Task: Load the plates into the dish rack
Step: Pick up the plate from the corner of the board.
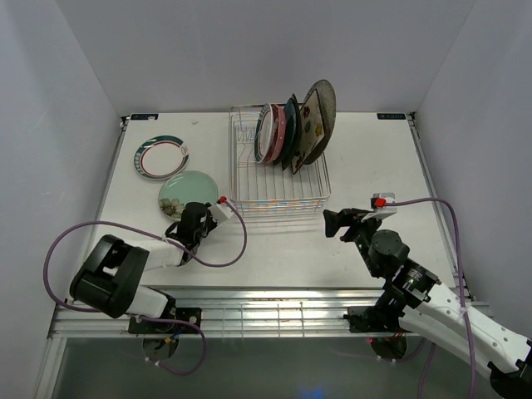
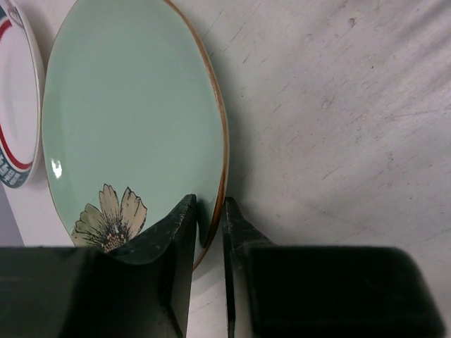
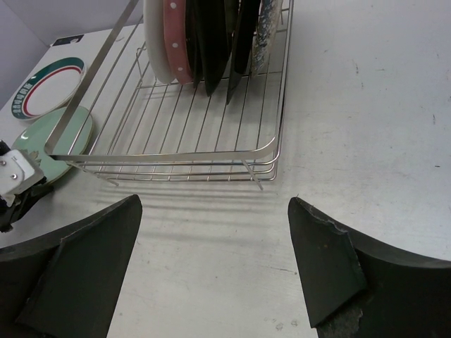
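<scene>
Left pincer seemingly pinches glossy round mint plate rim; right pincer gapes, released.

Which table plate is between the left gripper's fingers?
The mint floral round plate, rim between fingers of the left gripper; the white teal-rimmed plate lies farther off, untouched.

Upper left of your overhead view sits a white plate banded teal and red at the rim. Below it you have a mint plate with a cream flower and brown edge. The silver dish rack shows you a pink plate with white dots and a speckled grey plate.
</scene>
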